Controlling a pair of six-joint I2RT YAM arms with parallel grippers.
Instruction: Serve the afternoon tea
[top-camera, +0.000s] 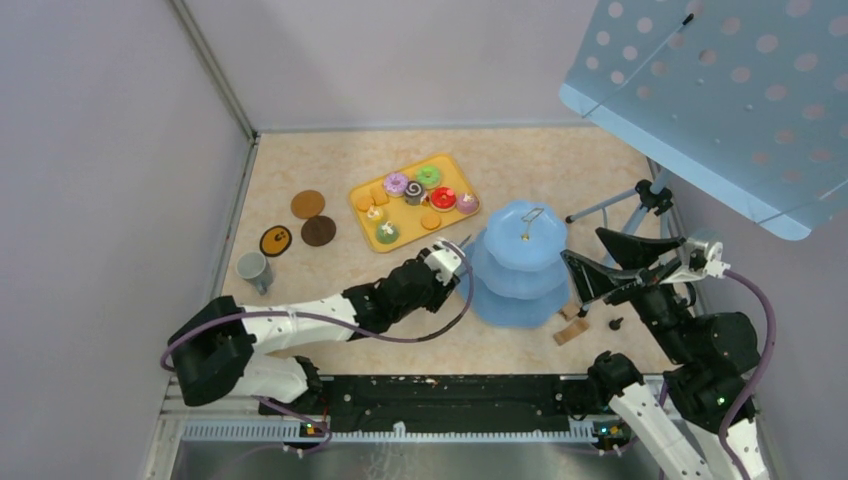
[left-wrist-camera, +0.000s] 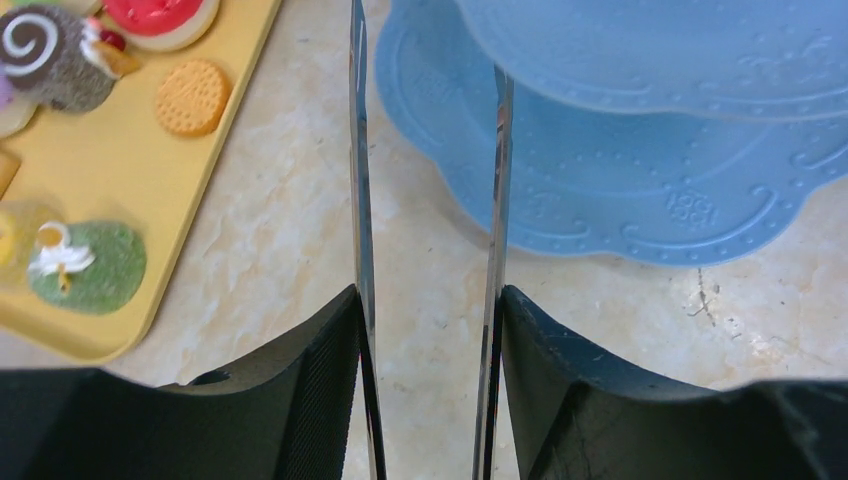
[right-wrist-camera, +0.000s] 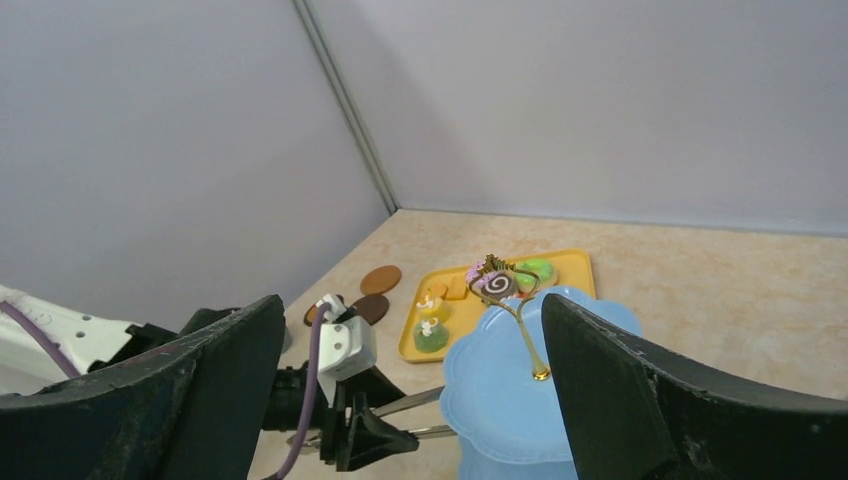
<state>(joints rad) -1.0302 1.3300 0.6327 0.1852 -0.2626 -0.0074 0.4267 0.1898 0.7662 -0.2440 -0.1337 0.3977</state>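
Tongs (left-wrist-camera: 361, 180) are clamped in the left tool (left-wrist-camera: 430, 325), tips between the yellow tray (left-wrist-camera: 120, 170) of treats and the blue stand (left-wrist-camera: 640, 190). Right tool (right-wrist-camera: 410, 310) hangs apart. Likely next: swing left, pinch a biscuit (left-wrist-camera: 192, 97).

Tea unserved.
I see stand (top-camera: 520, 265) upright centrally, treats (top-camera: 415, 193) on tray (top-camera: 455, 172), mug (top-camera: 253, 270) and coasters (top-camera: 318, 231) along left edge of table (top-camera: 330, 150).

Small embossed mark (left-wrist-camera: 690, 208) on bottom tier of pale-blue stand (left-wrist-camera: 560, 170); characters not legible. Nothing else readable.
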